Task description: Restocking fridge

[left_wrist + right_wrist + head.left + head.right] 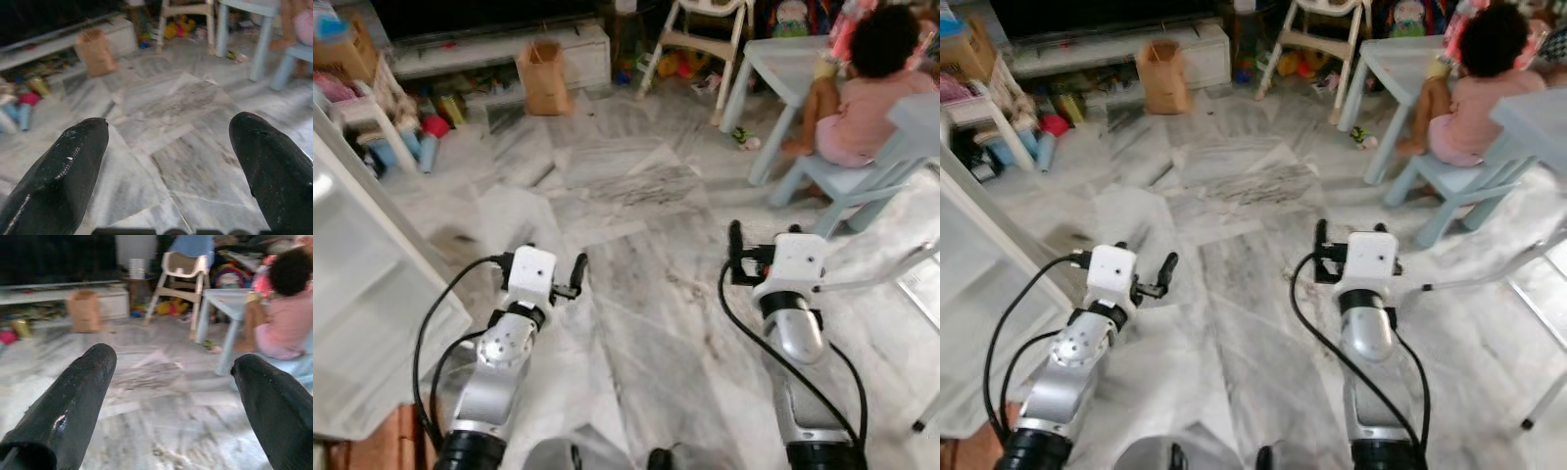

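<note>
Marble floor [636, 323] is faced with left gripper [168, 161] and right gripper [171, 401] both spread wide and empty, so transit is judged underway; the brown paper bag [542, 76], perhaps groceries, must next be approached.

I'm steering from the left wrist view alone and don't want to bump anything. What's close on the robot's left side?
Observer: A white shelved panel, possibly an open fridge door, stands right beside the left arm.
Operator: Where's the other gripper?
Observer: The right gripper is held out over the marble floor, fingers open and holding nothing.
Operator: Is anyone facing us?
Observer: No. A person sits on a pale blue chair at the small table, ahead to the right, with their back to the robot.
</note>
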### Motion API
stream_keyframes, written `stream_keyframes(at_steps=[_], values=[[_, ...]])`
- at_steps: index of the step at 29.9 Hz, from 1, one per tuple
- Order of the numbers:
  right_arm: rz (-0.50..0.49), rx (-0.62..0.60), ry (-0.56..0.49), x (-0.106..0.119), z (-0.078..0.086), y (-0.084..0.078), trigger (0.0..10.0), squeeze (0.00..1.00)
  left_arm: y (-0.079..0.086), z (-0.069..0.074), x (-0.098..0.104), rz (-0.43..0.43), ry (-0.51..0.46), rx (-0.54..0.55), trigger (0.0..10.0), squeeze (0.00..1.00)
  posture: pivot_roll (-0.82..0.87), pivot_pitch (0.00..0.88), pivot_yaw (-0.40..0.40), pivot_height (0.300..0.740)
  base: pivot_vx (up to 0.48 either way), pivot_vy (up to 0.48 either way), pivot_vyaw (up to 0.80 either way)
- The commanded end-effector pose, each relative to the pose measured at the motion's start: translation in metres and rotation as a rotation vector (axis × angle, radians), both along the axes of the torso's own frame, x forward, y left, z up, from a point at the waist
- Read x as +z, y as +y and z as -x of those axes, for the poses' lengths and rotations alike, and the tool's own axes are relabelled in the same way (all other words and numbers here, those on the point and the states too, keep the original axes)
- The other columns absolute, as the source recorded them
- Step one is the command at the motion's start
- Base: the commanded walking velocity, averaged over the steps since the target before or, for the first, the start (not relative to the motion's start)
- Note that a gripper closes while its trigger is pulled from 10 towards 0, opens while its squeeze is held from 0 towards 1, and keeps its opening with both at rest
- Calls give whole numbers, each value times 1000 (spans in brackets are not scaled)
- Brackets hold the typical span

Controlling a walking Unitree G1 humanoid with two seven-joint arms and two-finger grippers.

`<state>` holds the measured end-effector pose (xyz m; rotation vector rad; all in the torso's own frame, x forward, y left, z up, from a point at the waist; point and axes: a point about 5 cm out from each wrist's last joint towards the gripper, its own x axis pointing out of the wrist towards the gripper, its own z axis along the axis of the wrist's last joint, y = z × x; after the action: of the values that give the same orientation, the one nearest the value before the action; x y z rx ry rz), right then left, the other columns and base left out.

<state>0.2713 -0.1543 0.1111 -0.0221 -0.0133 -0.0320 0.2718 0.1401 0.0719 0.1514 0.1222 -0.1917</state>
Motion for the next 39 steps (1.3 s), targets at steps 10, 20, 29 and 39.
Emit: stream_keyframes(at_steps=[10, 20, 29, 39], values=[[-23, -50, 18, -3, 0, -12, 10000, 0, -2, 0, 1, 15, -5, -13, 10000, 0, 52, 77, 35, 740, 421, -48, -373], [-20, -52, 22, -7, 0, -15, 10000, 0, -5, -1, 1, 24, -13, -32, 10000, 0, 51, 79, 36, 740, 473, 0, -800], [33, -34, 17, 3, -10, -20, 10000, 0, 0, -3, 1, 39, -17, -1, 10000, 0, 23, 84, 69, 740, 469, 0, -800], [101, 42, 12, 12, -17, -17, 10000, 0, 9, -3, 2, 65, -35, 76, 10000, 0, 26, 61, 48, 740, 296, 0, -800]])
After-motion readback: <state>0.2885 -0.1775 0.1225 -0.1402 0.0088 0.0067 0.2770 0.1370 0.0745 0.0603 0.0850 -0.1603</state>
